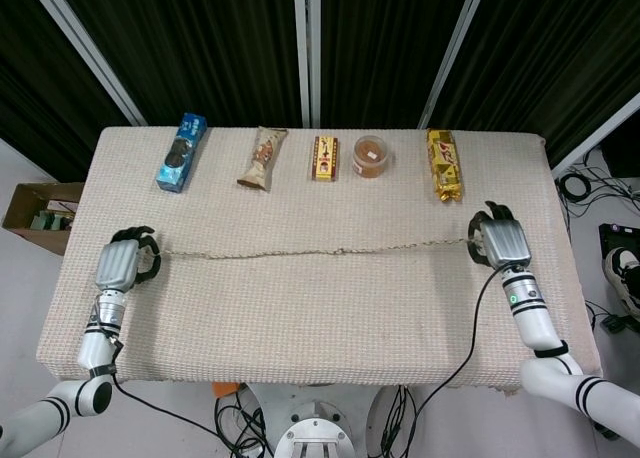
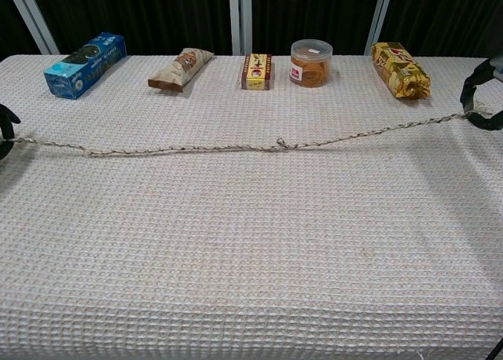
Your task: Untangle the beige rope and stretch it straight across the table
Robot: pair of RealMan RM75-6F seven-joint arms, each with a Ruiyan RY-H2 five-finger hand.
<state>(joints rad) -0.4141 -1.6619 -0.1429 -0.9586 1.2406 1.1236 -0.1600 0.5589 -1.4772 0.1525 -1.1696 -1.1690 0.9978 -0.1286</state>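
Observation:
The beige rope (image 1: pixel 300 252) (image 2: pixel 196 148) lies almost straight across the table from left to right, with a small tight knot (image 2: pixel 281 145) near its middle. My left hand (image 1: pixel 122 262) grips the rope's left end near the table's left edge; in the chest view only its dark fingers (image 2: pixel 6 123) show at the frame's left border. My right hand (image 1: pixel 500 239) grips the right end near the right edge, its fingers (image 2: pixel 479 101) curled around the rope.
Along the far edge stand a blue snack box (image 1: pixel 181 153), a brown wrapped bar (image 1: pixel 262 158), a small red-brown box (image 1: pixel 325 158), a round tub (image 1: pixel 371 155) and a yellow packet (image 1: pixel 444 164). A cardboard box (image 1: pixel 35 214) sits on the floor to the left.

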